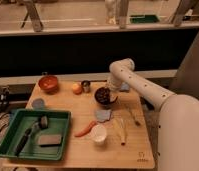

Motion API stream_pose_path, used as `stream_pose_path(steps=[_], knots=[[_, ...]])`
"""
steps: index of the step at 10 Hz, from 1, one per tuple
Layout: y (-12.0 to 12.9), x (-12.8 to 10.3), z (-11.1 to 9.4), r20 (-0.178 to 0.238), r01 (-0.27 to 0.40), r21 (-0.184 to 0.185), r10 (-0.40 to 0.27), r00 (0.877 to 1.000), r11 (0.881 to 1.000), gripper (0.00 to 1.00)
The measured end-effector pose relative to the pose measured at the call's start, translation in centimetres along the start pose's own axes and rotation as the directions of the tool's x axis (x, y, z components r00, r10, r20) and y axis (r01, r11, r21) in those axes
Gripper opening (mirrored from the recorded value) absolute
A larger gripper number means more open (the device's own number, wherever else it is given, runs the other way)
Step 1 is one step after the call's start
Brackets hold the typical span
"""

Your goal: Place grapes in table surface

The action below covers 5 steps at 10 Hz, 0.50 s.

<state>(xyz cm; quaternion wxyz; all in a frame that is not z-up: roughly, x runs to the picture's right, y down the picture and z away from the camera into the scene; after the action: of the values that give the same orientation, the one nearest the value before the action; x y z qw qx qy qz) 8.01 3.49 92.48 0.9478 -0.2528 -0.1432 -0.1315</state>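
Note:
The grapes (103, 95), a dark reddish-purple cluster, lie in a dark bowl (104, 101) at the middle back of the light tan table surface (75, 112). My gripper (110, 90) comes down from the white arm (143, 90) on the right. It sits at the bowl's right rim, right at the grapes. The arm's wrist hides part of the bowl and the contact with the grapes.
A green tray (8, 142) with a brush and sponge sits at front left. An orange bowl (48, 82), orange fruit (76, 88) and metal cup (86, 86) stand at the back. A blue-grey cloth (103, 115), carrot piece (85, 131), white cup (98, 134) and utensils (122, 131) lie in front.

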Motion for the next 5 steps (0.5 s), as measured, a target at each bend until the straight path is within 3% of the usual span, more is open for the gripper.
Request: stream_pose_path(steps=[5], knots=[[0.1, -0.1, 1.3, 0.02, 0.003, -0.011, -0.003, 1.0, 1.0, 0.68]])
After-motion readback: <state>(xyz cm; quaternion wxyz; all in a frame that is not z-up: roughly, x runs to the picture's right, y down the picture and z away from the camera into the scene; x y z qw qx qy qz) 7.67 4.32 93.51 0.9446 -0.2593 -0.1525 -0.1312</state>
